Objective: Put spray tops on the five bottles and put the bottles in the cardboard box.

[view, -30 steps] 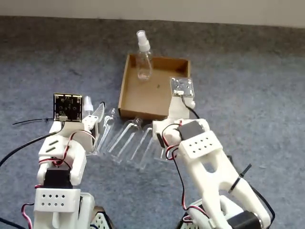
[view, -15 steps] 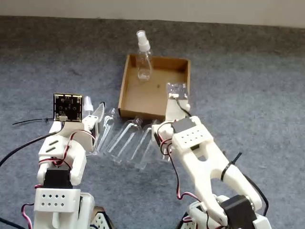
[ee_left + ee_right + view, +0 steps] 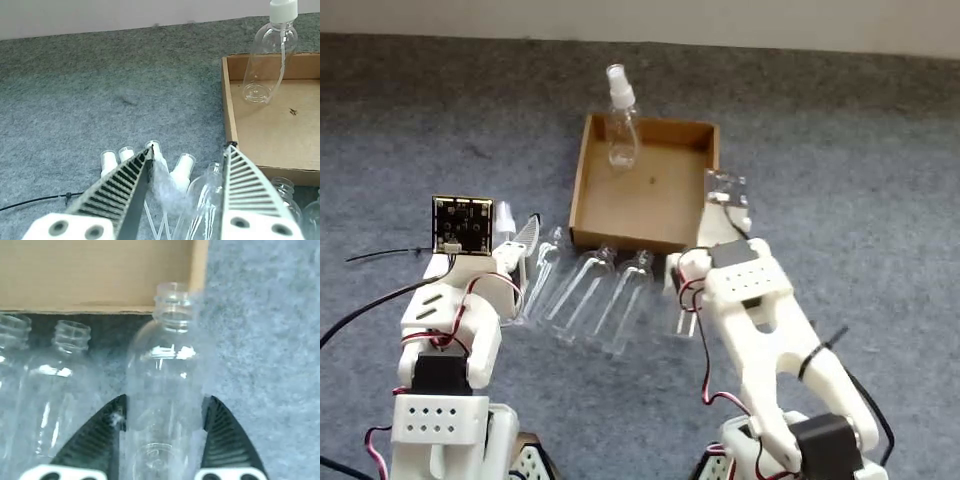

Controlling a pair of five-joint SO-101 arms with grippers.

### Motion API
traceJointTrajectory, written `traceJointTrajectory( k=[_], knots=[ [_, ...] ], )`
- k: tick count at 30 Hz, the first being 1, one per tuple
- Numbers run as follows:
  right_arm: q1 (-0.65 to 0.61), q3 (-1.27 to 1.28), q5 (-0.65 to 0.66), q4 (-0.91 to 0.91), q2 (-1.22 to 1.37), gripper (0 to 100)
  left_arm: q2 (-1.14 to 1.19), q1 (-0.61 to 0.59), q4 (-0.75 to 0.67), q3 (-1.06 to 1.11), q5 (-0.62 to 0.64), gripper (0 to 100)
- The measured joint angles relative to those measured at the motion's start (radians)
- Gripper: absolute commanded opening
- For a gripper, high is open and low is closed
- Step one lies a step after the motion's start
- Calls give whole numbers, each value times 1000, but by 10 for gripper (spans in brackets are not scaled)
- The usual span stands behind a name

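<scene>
One uncapped bottle [image 3: 165,350], base cut off, is gripped by the right claw [image 3: 166,402]; left claw [image 3: 190,148] gapes open.

No print, label, number or sign can be read on any clear bottle [image 3: 165,390], the cardboard box [image 3: 650,205] or any spray top [image 3: 184,165].

The left gripper [image 3: 189,147] is hovering well above grey carpet [image 3: 100,85], its ribbed jaws standing apart. Four white spray tops [image 3: 184,165] are lying clustered near its fingertips. A clear uncapped bottle [image 3: 205,200] is lying between the jaws. To one side, a cardboard box [image 3: 227,100] is sitting with a capped spray bottle [image 3: 267,65] leaning against its far wall. A thin black cable [image 3: 35,201] is trailing across the carpet.
</scene>
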Motion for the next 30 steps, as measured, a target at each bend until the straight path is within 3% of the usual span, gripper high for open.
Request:
traceJointTrajectory(
  k=[5, 9, 17, 25, 30],
  knots=[
    [83, 0, 324, 137, -181, 60, 0, 0, 0, 0, 0, 207],
    [262, 0, 517, 195, -295, 60, 0, 0, 0, 0, 0, 207],
    [647, 0, 961, 195, -106, 60, 0, 0, 0, 0, 0, 206],
    [822, 0, 1140, 94, 97, 63, 0, 23, 0, 9, 0, 204],
    [879, -2, 1163, 89, 101, 102, 0, 20, 0, 15, 0, 204]
  ],
)
